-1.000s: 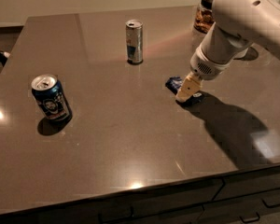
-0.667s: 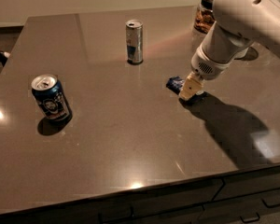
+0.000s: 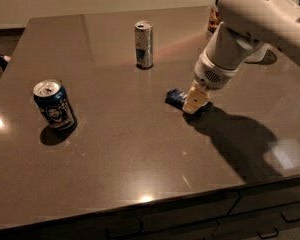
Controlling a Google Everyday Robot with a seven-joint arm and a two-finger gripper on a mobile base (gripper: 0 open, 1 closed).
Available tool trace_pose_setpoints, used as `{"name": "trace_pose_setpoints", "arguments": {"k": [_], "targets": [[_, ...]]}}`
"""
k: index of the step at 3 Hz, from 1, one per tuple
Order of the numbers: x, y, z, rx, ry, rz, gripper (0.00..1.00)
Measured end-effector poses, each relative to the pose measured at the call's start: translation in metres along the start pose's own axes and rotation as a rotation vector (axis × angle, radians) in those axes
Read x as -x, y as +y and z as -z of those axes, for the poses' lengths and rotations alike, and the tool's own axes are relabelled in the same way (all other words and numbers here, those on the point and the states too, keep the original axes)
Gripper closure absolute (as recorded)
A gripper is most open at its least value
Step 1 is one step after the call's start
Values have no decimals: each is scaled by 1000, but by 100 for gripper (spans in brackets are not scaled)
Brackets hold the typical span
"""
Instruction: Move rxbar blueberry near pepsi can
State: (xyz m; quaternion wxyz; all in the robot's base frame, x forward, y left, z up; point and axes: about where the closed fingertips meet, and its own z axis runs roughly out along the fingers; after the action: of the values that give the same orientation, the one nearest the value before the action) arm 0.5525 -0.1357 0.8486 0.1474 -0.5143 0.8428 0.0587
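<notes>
One small shift toward pepsi can (image 3: 53, 105): rxbar blueberry (image 3: 174, 97) in jaws

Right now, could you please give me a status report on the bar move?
Gripper down at the rxbar blueberry, right of centre. Bar lying on the table, far from the pepsi can at left. Nothing between them; slim can farther back.

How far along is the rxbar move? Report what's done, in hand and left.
Done: the gripper is down at the rxbar blueberry, on the right side of the table. In hand: taking hold of the bar; whether it is gripped cannot be told. Left: the rest of the carry, since the bar lies well apart from the pepsi can at the left.
</notes>
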Motion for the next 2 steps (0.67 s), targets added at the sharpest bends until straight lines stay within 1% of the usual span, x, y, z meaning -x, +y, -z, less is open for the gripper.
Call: {"name": "trace_pose_setpoints", "arguments": {"k": [1,2], "targets": [[22,52,-2,116,-11,145,100],[42,97,-6,201,-25,270,100]]}}
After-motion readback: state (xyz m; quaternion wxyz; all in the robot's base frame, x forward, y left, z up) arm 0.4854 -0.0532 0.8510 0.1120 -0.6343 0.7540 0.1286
